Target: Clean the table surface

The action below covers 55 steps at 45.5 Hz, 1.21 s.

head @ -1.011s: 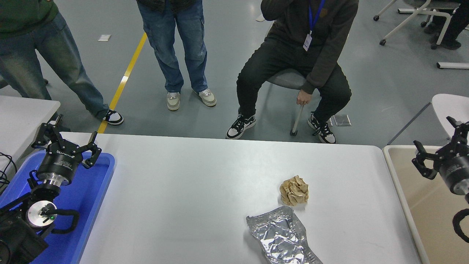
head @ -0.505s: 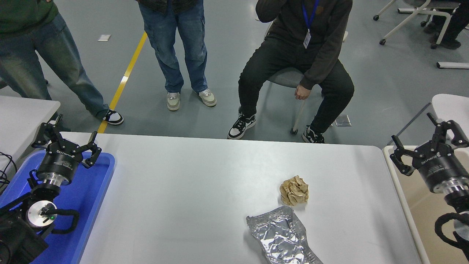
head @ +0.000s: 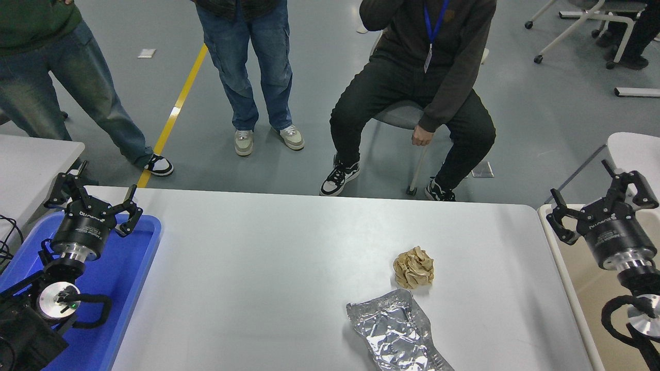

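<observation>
The table surface (head: 268, 268) is a wide matte white top filling the middle of the head view. A crumpled brown paper ball (head: 413, 267) lies on it right of centre, and a flattened silver foil bag (head: 397, 332) lies just in front of the ball at the near edge. My right gripper (head: 600, 198) is open and empty above the beige tray, well to the right of the ball. My left gripper (head: 93, 196) is parked open over the blue tray at the lower left.
A blue plastic tray (head: 134, 288) sits at the table's left end. A beige tray (head: 577, 278) adjoins the right end. One person sits on a stool (head: 407, 111) at the far side; two others stand further left. A smaller white table (head: 26, 165) is at the left.
My right arm has come further into view, moving left over the beige tray, with its gripper still open. The seated person shifted their legs and feet. The left arm stayed still.
</observation>
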Motion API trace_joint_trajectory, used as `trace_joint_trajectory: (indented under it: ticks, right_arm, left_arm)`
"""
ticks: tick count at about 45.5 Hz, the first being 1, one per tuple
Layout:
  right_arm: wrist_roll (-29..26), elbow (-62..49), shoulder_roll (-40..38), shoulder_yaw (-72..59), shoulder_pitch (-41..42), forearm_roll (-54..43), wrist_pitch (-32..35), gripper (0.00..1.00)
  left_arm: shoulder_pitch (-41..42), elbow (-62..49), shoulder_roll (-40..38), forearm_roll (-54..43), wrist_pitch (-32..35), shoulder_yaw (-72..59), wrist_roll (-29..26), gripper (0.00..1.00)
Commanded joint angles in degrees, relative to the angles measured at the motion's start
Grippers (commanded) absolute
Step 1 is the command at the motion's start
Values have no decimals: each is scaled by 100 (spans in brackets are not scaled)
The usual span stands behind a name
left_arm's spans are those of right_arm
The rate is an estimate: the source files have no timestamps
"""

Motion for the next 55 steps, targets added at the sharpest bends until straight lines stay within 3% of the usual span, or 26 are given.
trace_joint_trajectory:
  ticks: [1,17,55]
  right_arm:
    - [313,-618,170,-404,372,-288,-290,99]
    - [717,-715,434,-598,521,-209,-245,99]
    - [744,-706,461,-730,460,-200,-245,99]
  left_arm:
    - [0,0,0,0,0,0,0,100]
    - [0,0,0,0,0,0,0,100]
    - [0,0,0,0,0,0,0,100]
